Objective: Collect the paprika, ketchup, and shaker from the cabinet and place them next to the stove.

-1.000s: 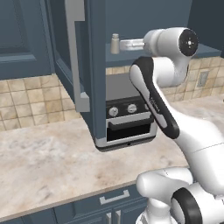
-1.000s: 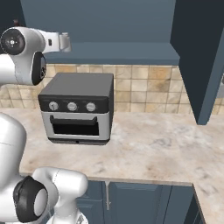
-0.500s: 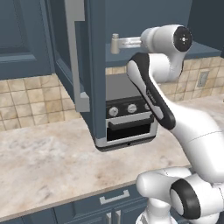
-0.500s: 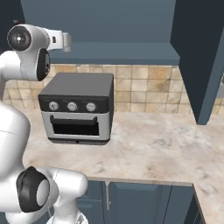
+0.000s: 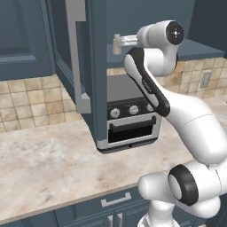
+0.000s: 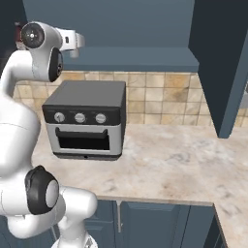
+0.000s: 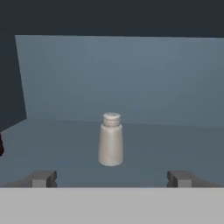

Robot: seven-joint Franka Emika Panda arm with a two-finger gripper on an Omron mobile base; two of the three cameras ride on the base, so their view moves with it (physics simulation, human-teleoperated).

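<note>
Inside the cabinet (image 7: 131, 74), on its blue shelf, the shaker (image 7: 110, 140) stands upright, left of the middle of the shelf and set back from the front edge, clear of the back wall. Seen along the hand, the gripper (image 7: 111, 178) sits level with the shelf, its two dark fingertips (image 7: 41, 178) spread as wide as they go, one to each side of the shaker and nearer the camera than it; nothing is between them and nothing is touched. A sliver of something dark red shows at the left edge of that view; what it is cannot be told. From the left base view, the gripper (image 5: 118, 43) reaches past the open cabinet door (image 5: 80, 57) toward the shelf, with the arm bent above the toaster oven (image 5: 131, 113). From the right base view, the hand (image 6: 72, 42) points at the cabinet (image 6: 126, 29) above the toaster oven (image 6: 87, 121), which stands on the marbled counter (image 6: 174, 164) against the tiled wall.
</note>
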